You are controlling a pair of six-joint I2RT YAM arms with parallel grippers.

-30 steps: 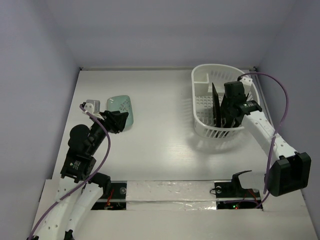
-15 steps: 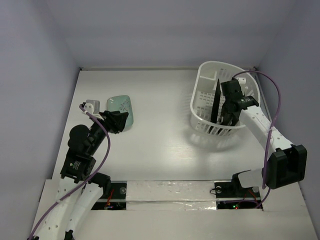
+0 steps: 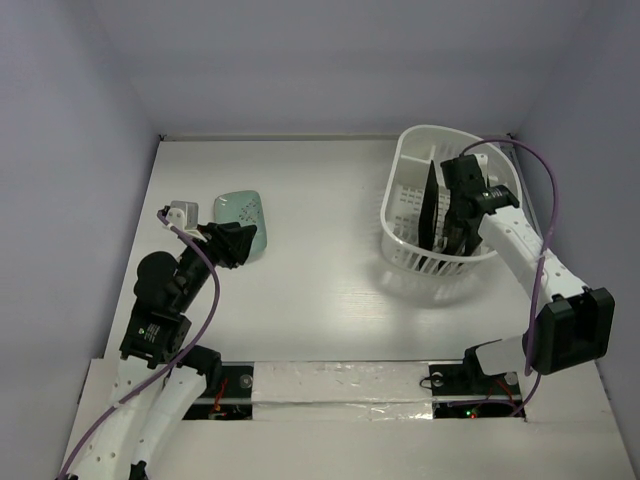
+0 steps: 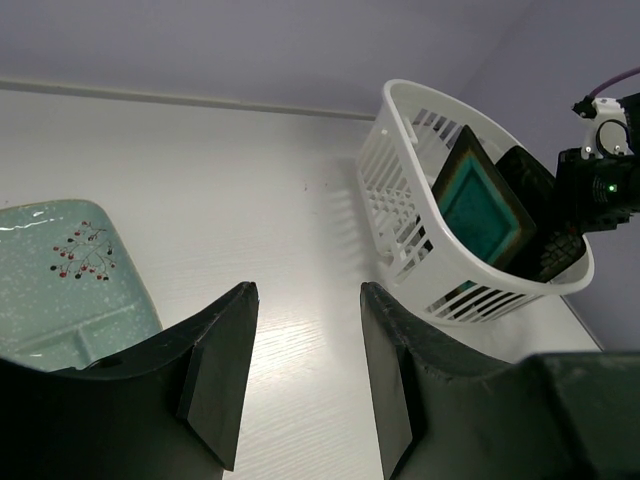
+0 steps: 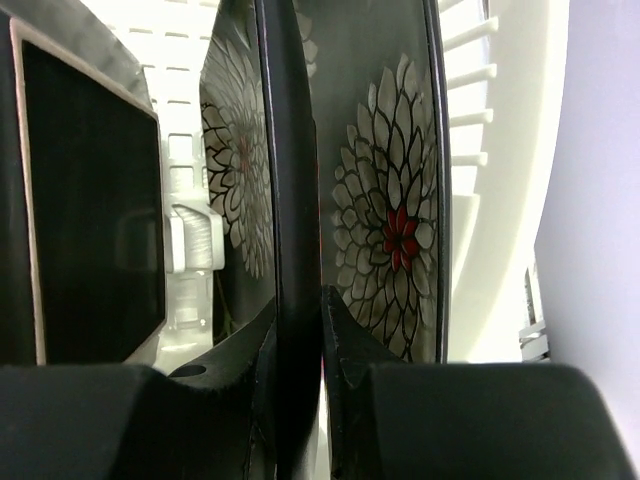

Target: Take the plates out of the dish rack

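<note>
The white dish rack (image 3: 402, 214) stands tipped at the far right and also shows in the left wrist view (image 4: 412, 225). Two dark plates stand on edge inside it; one (image 3: 430, 205) shows a teal face (image 4: 485, 208). My right gripper (image 3: 458, 222) reaches into the rack and is shut on the rim of a dark flower-print plate (image 5: 285, 150), the fingers (image 5: 345, 340) on either side of it. The mint-green plate (image 3: 243, 215) lies flat on the table at the left (image 4: 60, 270). My left gripper (image 3: 238, 244) is open and empty beside it (image 4: 305, 292).
White table with pale walls on three sides. The right arm (image 4: 600, 190) leans over the rack's right rim. The rack's slotted wall (image 5: 490, 150) is close to the right of the gripped plate. A darker plate face (image 5: 90, 200) stands to its left.
The right gripper has pulled up and back with the plate, and the rack has tipped and shifted toward the far wall with it. The left arm has not moved.
</note>
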